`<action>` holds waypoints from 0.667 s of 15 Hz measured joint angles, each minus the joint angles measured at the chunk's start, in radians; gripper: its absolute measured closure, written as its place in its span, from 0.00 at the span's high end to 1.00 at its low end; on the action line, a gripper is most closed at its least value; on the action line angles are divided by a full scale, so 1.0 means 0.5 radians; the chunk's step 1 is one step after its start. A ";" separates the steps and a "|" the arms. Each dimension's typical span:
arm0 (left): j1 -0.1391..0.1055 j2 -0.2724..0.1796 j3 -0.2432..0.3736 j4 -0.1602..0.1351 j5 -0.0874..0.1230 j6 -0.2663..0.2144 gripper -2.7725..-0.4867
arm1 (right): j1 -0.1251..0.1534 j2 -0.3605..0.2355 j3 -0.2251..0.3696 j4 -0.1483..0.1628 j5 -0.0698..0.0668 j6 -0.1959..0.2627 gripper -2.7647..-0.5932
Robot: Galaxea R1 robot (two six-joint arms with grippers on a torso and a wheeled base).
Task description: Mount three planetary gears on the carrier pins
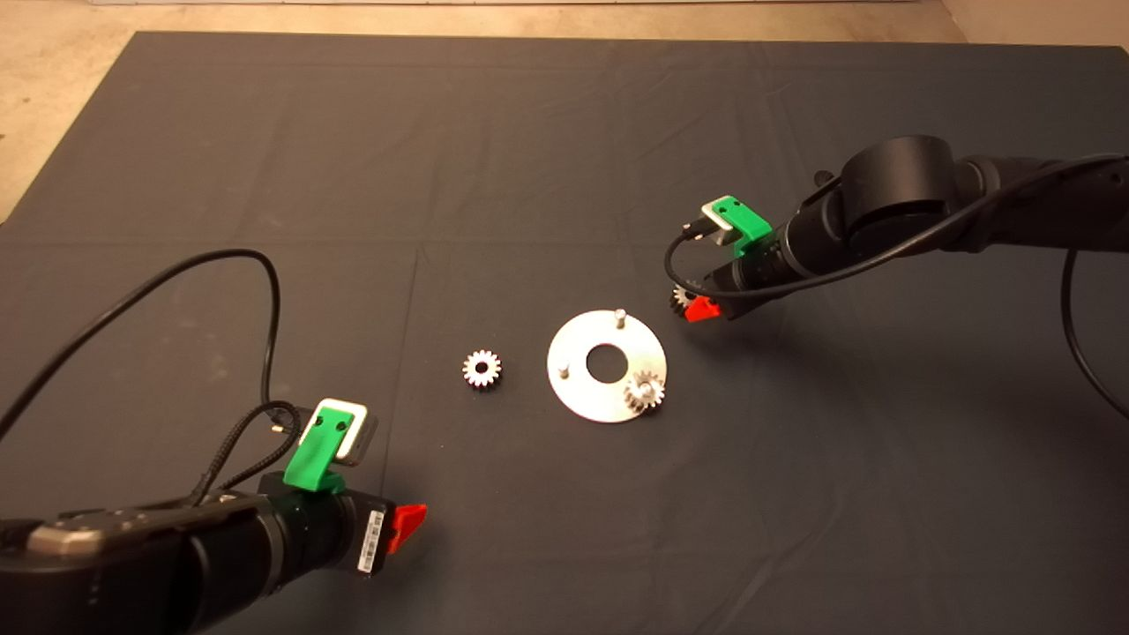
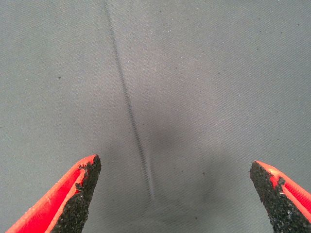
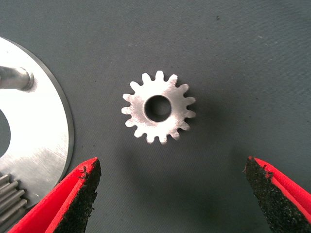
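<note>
One gear (image 1: 646,392) already sits on a pin of the disc (image 1: 582,388). The right gripper (image 3: 172,194), fingers spread, hovers over a second gear (image 3: 158,108) just beside the disc; a third gear (image 1: 482,369) lies on the opposite side. The left gripper (image 2: 172,194) is parked nearer the camera, also spread.

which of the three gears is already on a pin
The gear on the disc, at its edge nearest the camera. The gear to the disc's left and the gear under the open right pincer both lie on the mat.
</note>
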 joint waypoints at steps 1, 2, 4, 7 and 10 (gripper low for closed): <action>-0.001 0.000 0.000 0.000 0.000 0.000 0.76 | -0.004 0.007 -0.014 0.001 0.002 -0.003 0.74; -0.001 0.001 0.000 0.001 -0.001 0.000 0.76 | -0.002 0.008 -0.043 -0.001 0.005 -0.005 0.74; -0.001 0.001 0.000 0.000 -0.001 0.000 0.76 | -0.003 0.007 -0.062 -0.001 0.001 -0.020 0.74; -0.001 0.000 0.000 0.000 -0.045 -0.001 0.76 | -0.003 0.016 -0.062 -0.001 0.009 -0.020 0.74; -0.001 0.000 0.000 0.000 -0.054 -0.001 0.76 | -0.003 0.029 -0.062 -0.001 0.010 -0.020 0.74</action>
